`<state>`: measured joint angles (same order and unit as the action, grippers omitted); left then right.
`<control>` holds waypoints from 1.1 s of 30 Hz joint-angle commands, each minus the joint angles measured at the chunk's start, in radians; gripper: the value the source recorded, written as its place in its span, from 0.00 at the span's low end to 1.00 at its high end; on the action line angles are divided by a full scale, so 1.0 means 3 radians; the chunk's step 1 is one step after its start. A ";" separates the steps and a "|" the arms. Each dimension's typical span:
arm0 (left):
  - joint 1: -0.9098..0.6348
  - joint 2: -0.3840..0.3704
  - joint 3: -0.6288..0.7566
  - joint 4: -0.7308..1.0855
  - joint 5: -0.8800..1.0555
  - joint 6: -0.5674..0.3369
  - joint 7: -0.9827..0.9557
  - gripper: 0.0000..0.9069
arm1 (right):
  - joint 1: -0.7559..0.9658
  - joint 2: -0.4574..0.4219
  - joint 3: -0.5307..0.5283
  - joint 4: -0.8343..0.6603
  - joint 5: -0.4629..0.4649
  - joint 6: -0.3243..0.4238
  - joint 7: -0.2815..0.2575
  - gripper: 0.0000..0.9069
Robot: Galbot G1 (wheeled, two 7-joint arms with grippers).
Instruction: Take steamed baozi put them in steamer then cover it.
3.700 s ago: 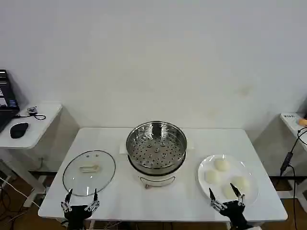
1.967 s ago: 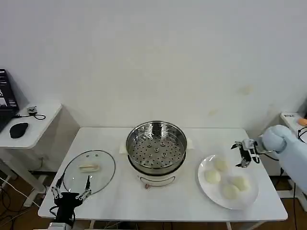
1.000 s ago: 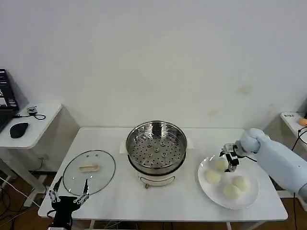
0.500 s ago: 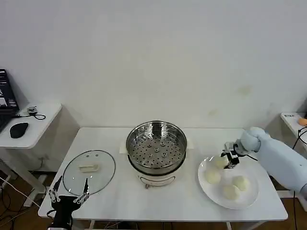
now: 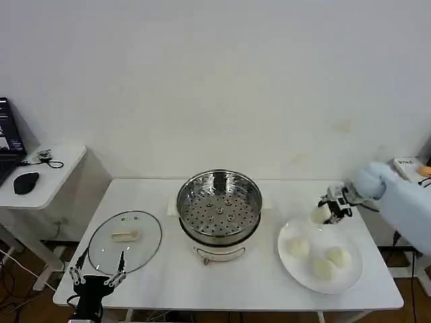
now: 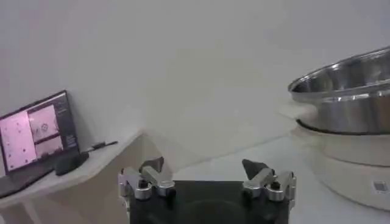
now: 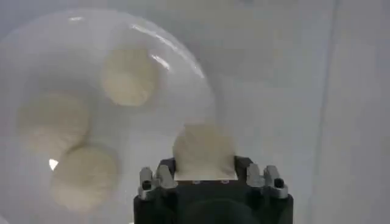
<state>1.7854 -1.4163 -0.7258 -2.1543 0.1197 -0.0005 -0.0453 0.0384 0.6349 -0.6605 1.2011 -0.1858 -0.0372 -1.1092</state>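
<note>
The right gripper (image 5: 328, 208) pinches one baozi (image 5: 318, 214) above the plate's (image 5: 350, 276) far rim; its fingertips are hidden behind it. The left gripper (image 5: 95, 276) hangs open off the table's (image 5: 256, 282) near left corner.

A flat round white plate (image 5: 352, 274) lies on the right part of a white rectangular table (image 5: 256, 282) that stands against a plain white wall (image 5: 215, 81). To the left, apart from it, is a smaller white side table (image 5: 50, 182) bearing a black computer mouse (image 5: 26, 182), a dark laptop (image 5: 7, 138) with a lit screen, and a thin black cable (image 5: 47, 160).
</note>
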 commanded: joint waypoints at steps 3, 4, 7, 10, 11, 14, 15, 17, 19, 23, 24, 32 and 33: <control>-0.0013 0.0010 -0.0026 0.0016 -0.0011 0.0010 -0.0011 1.00 | 0.1058 0.0210 -0.0472 0.0055 0.0398 0.0114 -0.0122 0.71; -0.0010 0.0015 -0.0030 0.0014 -0.0017 0.0010 -0.0013 1.00 | 0.1146 0.0289 -0.0543 0.0029 0.0428 0.0120 -0.0123 0.71; 0.0002 0.0024 -0.0049 0.0014 -0.0027 0.0009 -0.0008 1.00 | 0.1367 0.0546 -0.0694 -0.0027 0.0519 0.0170 -0.0128 0.71; -0.0008 0.0030 -0.0077 0.0036 -0.0042 0.0009 -0.0008 1.00 | 0.1497 0.0781 -0.0816 -0.0037 0.0576 0.0185 -0.0120 0.71; -0.0019 0.0031 -0.0093 0.0047 -0.0044 0.0010 -0.0008 1.00 | 0.1524 0.0860 -0.0840 -0.0037 0.0586 0.0189 -0.0117 0.71; -0.0037 0.0032 -0.0107 0.0058 -0.0052 0.0015 -0.0004 1.00 | 0.1583 0.1091 -0.0928 -0.0042 0.0612 0.0202 -0.0095 0.71; -0.0042 0.0034 -0.0110 0.0058 -0.0054 0.0017 -0.0002 1.00 | 0.1595 0.1165 -0.0974 -0.0042 0.0622 0.0213 -0.0091 0.71; -0.0045 0.0034 -0.0123 0.0055 -0.0055 0.0022 0.0003 1.00 | 0.1613 0.1336 -0.1017 -0.0044 0.0605 0.0231 -0.0088 0.71; -0.0045 0.0033 -0.0132 0.0052 -0.0057 0.0025 0.0005 1.00 | 0.1628 0.1515 -0.1071 -0.0077 0.0549 0.0277 -0.0072 0.71; -0.0045 0.0020 -0.0148 0.0061 -0.0051 0.0033 0.0007 1.00 | 0.1583 0.1797 -0.1168 -0.0131 0.0456 0.0402 -0.0044 0.71; -0.0044 0.0016 -0.0152 0.0062 -0.0050 0.0033 0.0008 1.00 | 0.1577 0.1813 -0.1172 -0.0131 0.0449 0.0402 -0.0034 0.71; 0.0009 -0.0028 -0.0207 0.0066 -0.0040 0.0024 0.0003 1.00 | 0.1300 0.1937 -0.1379 -0.0144 -0.0061 0.0845 0.0158 0.71; 0.0012 -0.0034 -0.0211 0.0065 -0.0040 0.0024 0.0002 1.00 | 0.1284 0.1944 -0.1386 -0.0166 -0.0092 0.0911 0.0187 0.71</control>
<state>1.7886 -1.4277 -0.7874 -2.1361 0.1072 0.0072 -0.0445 0.4381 1.1295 -1.0206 1.1646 -0.1252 0.1402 -1.0854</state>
